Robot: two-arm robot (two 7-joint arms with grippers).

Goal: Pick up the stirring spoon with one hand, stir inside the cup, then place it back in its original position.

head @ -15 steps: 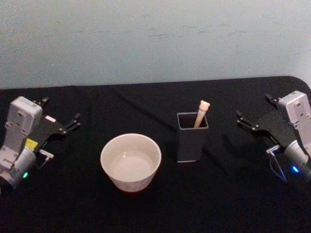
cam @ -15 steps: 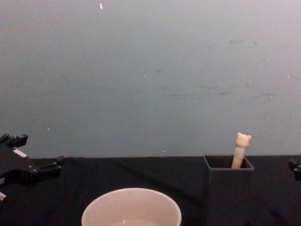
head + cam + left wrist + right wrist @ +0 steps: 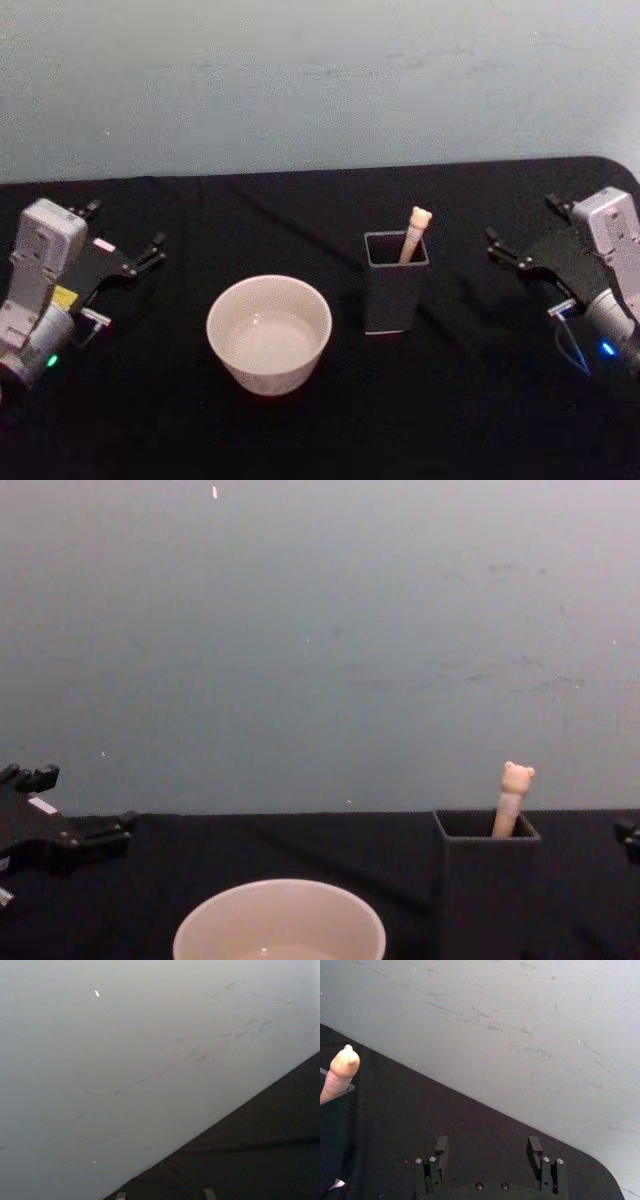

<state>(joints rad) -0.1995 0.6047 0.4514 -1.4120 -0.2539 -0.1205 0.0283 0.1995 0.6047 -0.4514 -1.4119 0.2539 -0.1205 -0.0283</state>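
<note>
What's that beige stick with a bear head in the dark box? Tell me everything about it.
That is the stirring spoon. Only its beige, plastic-looking handle and bear-head top show, rising tilted from the back right corner of the dark square holder; its bowl is hidden inside. The left gripper and right gripper rest far off at the sides.

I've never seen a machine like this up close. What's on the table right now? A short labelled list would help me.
stirring spoon: stands in the holder, leaning, with its bear-head end poking out of the top
holder: dark square box, upright, to the right of the cup and apart from it
cup: cream, round, upright, near the middle of the table
left gripper: open, holds nothing, at the table's left side
right gripper: open, holds nothing, at the right side, nearer the holder
progress: spoon not yet picked up
</note>
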